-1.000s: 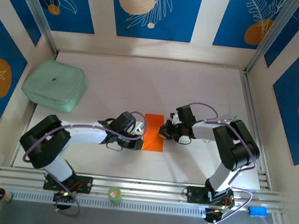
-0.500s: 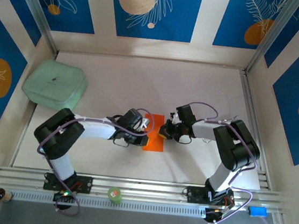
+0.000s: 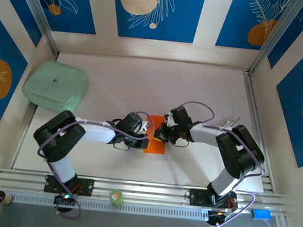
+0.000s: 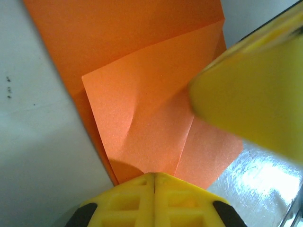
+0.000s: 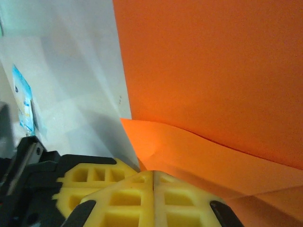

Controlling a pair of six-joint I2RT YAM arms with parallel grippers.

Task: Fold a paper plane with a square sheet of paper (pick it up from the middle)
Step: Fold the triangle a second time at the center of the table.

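Enclosure: blue leaf-print panels on three sides, pale surface (image 3: 144, 80) as floor, arm bases on a rail at the near edge.

1. Left arm (image 3: 92, 131). Reaches in low from the near left, wrist at the sheet's left edge. It has swung further inward than a second ago, elbow nearer the centre.
2. Right arm (image 3: 235, 150). Bent back on itself, forearm pointing left. Its wrist has advanced leftward since the earlier view and now overlaps the sheet's right edge.
3. Pale green pad (image 3: 55, 86). Far left corner, well apart from the work; unmoved.
4. Square sheet of paper (image 3: 156, 147) (image 4: 142, 71) (image 5: 213, 61). Orange, lying mid-surface between the two wrists, same spot as before. Partly folded: a flap (image 4: 151, 118) (image 5: 199, 151) is turned over onto the main layer, with a soft buckle and one crease line. No pointed dart shape yet, so folding looks early.
5. Left gripper (image 3: 146, 139) (image 4: 155, 187). Closed, tips meeting at the flap's near edge, likely pinning it for creasing; whether paper is nipped between them cannot be told.
6. Right gripper (image 3: 163, 134) (image 5: 154, 182). Closed likewise, tips at the flap's fold line; one of its fingers (image 4: 251, 90) looms blurred in the left wrist view, so the two work just beside each other.
7. Small green round object (image 3: 116, 197). On the rail, unmoved.
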